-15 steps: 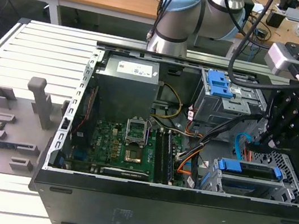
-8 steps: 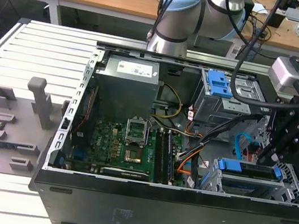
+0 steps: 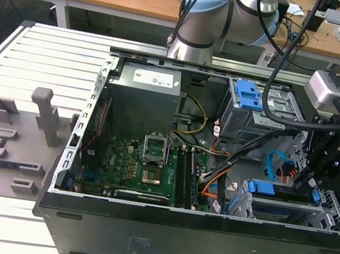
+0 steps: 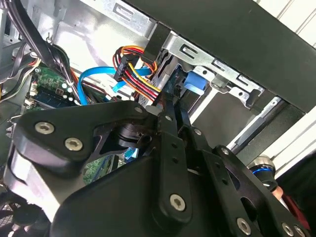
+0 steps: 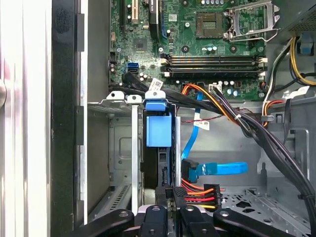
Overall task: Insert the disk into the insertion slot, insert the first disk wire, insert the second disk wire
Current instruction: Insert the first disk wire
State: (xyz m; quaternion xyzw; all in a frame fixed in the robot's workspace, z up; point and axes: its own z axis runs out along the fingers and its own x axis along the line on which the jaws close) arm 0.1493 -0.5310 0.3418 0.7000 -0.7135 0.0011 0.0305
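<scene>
The disk point(image 3: 280, 192), in its bright blue carrier point(image 5: 159, 129), sits inside the insertion slot point(image 3: 331, 214) of the low silver cage point(image 5: 121, 102) at the exterior view's right. My gripper point(image 3: 305, 182) hangs just behind the disk's rear edge. Its fingers are nearly together point(image 5: 173, 193) on the black plug of a red, yellow and orange disk wire point(image 5: 197, 192). The same plug and wires point(image 4: 133, 74) lie at my gripper's tips point(image 4: 168, 106), beside the blue carrier tab point(image 4: 195, 81). A flat blue disk wire point(image 5: 222, 169) hangs loose next to them.
A taller grey cage with a blue latch point(image 3: 250, 98) stands beyond the slot. A thick black cable bundle point(image 5: 256, 133) crosses above the blue wire. The motherboard point(image 3: 143, 168) and power supply point(image 3: 146, 94) lie toward the exterior view's left. Grey fixtures point(image 3: 17, 141) stand outside the case.
</scene>
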